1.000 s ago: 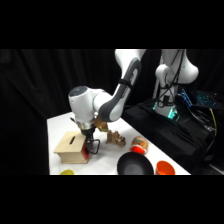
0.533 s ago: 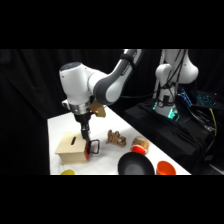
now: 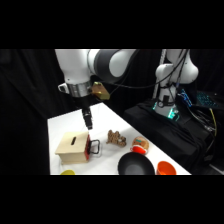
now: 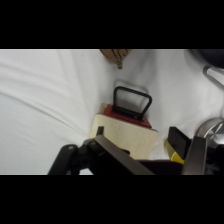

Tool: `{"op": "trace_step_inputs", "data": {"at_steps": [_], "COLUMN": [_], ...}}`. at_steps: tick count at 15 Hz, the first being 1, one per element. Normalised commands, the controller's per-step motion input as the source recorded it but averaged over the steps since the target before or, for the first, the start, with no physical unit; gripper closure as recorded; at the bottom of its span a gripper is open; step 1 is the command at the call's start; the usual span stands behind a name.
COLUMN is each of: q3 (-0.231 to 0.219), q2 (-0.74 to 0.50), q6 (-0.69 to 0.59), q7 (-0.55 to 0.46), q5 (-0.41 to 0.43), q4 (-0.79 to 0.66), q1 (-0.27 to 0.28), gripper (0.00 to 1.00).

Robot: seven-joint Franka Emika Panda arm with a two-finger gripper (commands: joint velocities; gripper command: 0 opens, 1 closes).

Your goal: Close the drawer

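From the side view I see the wooden box (image 3: 73,147) sitting near the front left of the table (image 3: 107,120), its slotted top facing up and the drawer (image 3: 88,148) with its red-orange front on the box's right end, the black loop handle (image 3: 94,147) sticking out toward the brown toy figure (image 3: 116,138). The gripper (image 3: 88,119) hangs above the box, clear of it, with open air between its tip and the slotted top. The wrist view gives me what the side cannot: I look down past the linkage at the box top (image 4: 125,135), the red drawer front (image 4: 125,116) just beyond it and the handle (image 4: 131,102) lying over the white table, with the toy figure (image 4: 115,55) cut off at the upper edge. The jaws stand wide apart; in the side view they merge into one dark stub but in the wrist view both fingers show. The black bowl (image 3: 135,164) and an orange object (image 3: 166,168) are clipped by the lower edge, and a yellow thing (image 3: 67,172) barely shows at the front left. Bare table lies behind the box toward the far edge.
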Motion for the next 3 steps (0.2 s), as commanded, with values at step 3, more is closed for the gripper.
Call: {"op": "trace_step_inputs", "data": {"at_steps": [3], "q3": [0.109], "q2": [-0.30], "q6": [-0.23], "q7": [-0.22], "q5": [0.026], "q4": [-0.19], "q1": [-0.106], "gripper": [0.00]}}
